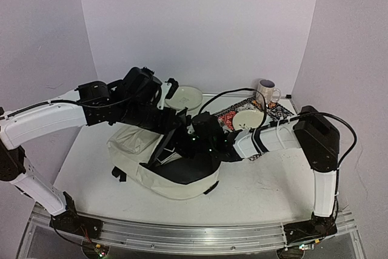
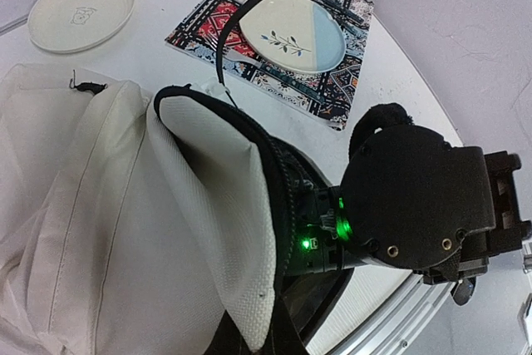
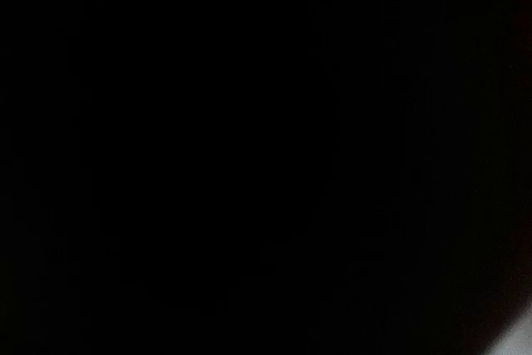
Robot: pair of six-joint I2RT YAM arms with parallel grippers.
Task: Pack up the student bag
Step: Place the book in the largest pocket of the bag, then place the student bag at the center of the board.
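Cream student bag [image 1: 182,186] slumped on tabletop [image 1: 267,192] centre, mouth agape. Left gripper [image 1: 163,148] clamped on lifted rim of the opening. Right gripper [image 1: 197,142] buried in the dark interior, jaw spread impossible to tell.

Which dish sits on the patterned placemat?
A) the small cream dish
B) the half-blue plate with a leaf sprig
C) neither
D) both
B: the half-blue plate rests on the placemat, while the cream dish sits apart on the table.
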